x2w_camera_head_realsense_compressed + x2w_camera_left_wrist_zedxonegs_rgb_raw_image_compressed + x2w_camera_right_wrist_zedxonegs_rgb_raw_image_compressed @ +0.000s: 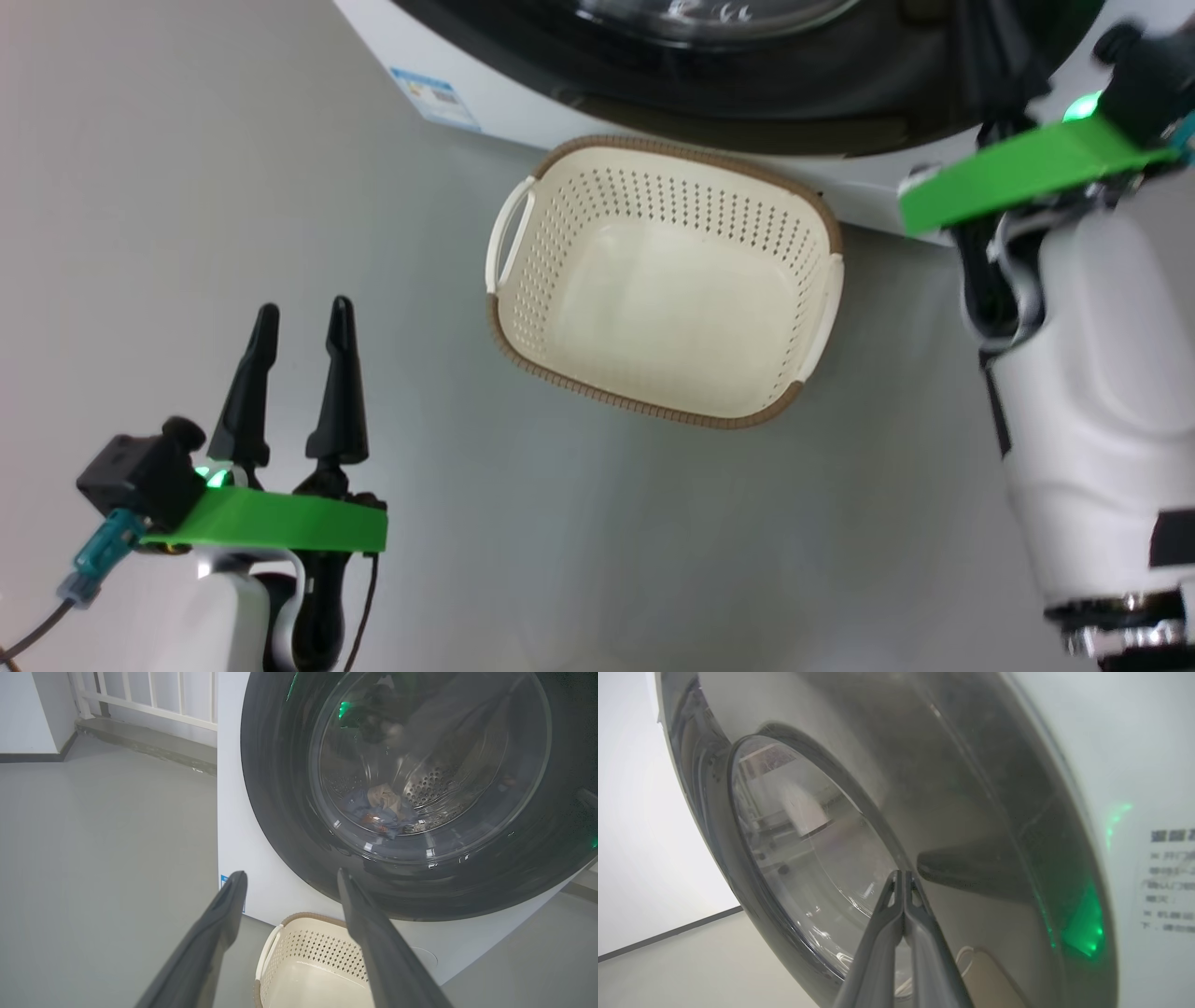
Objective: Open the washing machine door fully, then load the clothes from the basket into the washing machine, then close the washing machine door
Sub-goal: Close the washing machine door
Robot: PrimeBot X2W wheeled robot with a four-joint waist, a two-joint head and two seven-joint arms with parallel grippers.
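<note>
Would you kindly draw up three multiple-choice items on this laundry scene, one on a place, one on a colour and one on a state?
1. Where does the basket stand?
A. On the floor, right in front of the washing machine
B. On top of the machine
C. Inside the machine

2. What colour is the basket's rim?
A. Green
B. Brown
C. Black

3. How does the left gripper stand?
A. Shut on a garment
B. Shut and empty
C. Open, holding nothing

Answers:
1 A: the head view has it on the grey floor, close against the white front.
2 B: a brown woven-look band runs round the top of the cream wall.
3 C: its two fingers stand apart with only floor between them.
</note>
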